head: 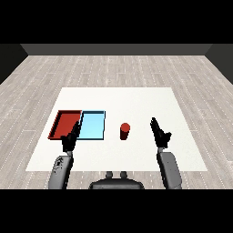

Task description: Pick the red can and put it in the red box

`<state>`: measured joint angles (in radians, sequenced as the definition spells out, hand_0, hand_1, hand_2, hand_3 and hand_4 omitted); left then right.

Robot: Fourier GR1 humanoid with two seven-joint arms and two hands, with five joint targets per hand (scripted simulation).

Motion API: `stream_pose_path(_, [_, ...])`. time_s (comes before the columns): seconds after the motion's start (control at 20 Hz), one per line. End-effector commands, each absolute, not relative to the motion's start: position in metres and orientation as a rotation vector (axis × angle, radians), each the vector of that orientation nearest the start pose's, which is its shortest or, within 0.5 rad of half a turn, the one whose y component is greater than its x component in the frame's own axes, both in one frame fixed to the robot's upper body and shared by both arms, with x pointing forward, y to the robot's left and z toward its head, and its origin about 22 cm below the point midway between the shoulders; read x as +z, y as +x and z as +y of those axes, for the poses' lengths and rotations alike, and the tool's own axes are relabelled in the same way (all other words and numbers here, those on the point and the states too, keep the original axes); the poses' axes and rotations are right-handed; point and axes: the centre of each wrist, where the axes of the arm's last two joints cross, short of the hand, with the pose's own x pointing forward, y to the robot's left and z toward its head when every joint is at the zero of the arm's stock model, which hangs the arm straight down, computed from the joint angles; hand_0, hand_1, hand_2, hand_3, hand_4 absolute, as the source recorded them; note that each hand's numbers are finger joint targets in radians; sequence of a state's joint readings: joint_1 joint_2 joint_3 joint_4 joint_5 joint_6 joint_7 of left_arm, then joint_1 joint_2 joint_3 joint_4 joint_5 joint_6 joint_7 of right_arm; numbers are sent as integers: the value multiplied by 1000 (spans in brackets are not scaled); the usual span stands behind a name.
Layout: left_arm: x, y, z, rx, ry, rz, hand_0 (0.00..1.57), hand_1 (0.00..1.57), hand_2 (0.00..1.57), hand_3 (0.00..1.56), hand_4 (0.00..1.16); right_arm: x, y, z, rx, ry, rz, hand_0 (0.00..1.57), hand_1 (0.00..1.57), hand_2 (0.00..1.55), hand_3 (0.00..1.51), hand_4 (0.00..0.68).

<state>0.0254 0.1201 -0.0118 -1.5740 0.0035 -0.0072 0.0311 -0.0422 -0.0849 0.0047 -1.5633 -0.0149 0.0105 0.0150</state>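
A red can (124, 131) stands upright on the white table, just right of the light blue tray (92, 125). The red tray (65, 124) lies at the left, side by side with the blue one. My right hand (159, 132) hovers to the right of the can with a clear gap between them; its fingers are straight and hold nothing. My left hand (70, 138) is over the near edge where the two trays meet, fingers straight and empty.
The white table (136, 102) extends far behind and to the right of the can. Grey wooden floor surrounds it. Both forearms come in from the lower corners.
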Motion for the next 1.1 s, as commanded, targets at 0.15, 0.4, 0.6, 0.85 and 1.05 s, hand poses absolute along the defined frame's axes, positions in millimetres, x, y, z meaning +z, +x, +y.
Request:
stream_pose_path(0.15, [6,245,251,-81,78,-1551,0,0,0,0,0,3,249,-262,68,-70,-1565,0,0,0,0,0])
stream_pose_path(0.4, [44,248,248,-16,9,-1998,0,0,0,0,0,24,257,-268,30,5,-1890,0,0,0,0,0])
stream_pose_path(0.6, [24,263,232,-8,-25,-2019,0,0,0,0,0,6,248,-271,41,15,-1920,0,0,0,0,0])
stream_pose_path(0.85, [21,269,243,-23,-5,-2007,0,0,0,0,0,-6,242,-275,29,19,-1904,0,0,0,0,0])
stream_pose_path(1.05, [18,250,233,-13,-25,-2035,0,0,0,0,0,-18,247,-282,26,18,-1905,0,0,0,0,0])
